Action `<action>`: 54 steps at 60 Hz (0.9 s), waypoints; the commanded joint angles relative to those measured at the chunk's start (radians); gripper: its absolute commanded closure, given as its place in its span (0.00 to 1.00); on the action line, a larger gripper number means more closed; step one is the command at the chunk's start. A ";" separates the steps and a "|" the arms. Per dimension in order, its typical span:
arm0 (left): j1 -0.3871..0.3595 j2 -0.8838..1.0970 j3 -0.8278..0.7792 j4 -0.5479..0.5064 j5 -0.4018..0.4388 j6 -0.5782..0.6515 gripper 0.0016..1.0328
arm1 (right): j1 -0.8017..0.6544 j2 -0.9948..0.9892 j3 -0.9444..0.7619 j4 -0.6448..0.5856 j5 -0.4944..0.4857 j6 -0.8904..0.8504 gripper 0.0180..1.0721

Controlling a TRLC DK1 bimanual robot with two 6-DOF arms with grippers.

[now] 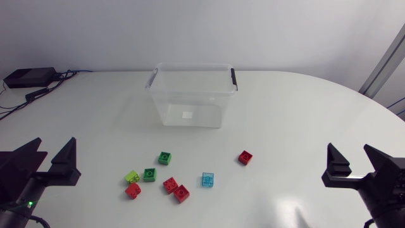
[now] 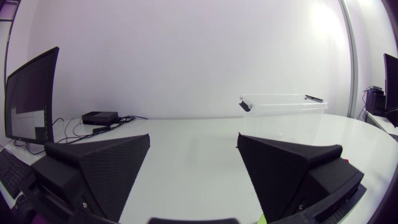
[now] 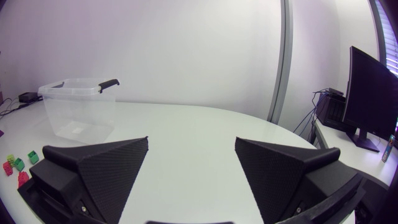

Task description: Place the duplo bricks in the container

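Nothing has gone in yet. The clear container [image 1: 172, 106] sits toward the back of the table with no bricks inside, only a small white patch on its floor. All eight duplo bricks [image 1: 169, 184] lie scattered on the table in front of it. The left gripper [image 1: 54, 145] and right gripper [image 1: 348, 152] both gape wide, holding nothing, well apart from the bricks.

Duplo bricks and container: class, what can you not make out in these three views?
1. Left wrist view: the left gripper hides nearly all the bricks.
2. Right wrist view: the right gripper covers some bricks; count unclear.
3. Head view: the white patch in the container is too small to identify.
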 commanded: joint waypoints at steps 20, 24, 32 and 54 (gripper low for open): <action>-0.008 -0.012 -0.020 0.001 -0.001 -0.018 0.05 | 0.008 -0.006 -0.007 -0.028 -0.002 0.020 0.04; -0.006 -0.012 -0.020 0.006 -0.001 -0.018 0.05 | 0.008 -0.006 -0.007 -0.028 -0.002 0.020 0.04; -0.008 -0.013 -0.020 0.006 -0.001 -0.016 0.05 | 0.018 -0.008 -0.007 -0.025 -0.002 0.019 0.04; -0.015 -0.010 0.069 -0.049 -0.001 -0.015 0.05 | 0.018 -0.006 0.024 -0.004 -0.002 0.016 0.04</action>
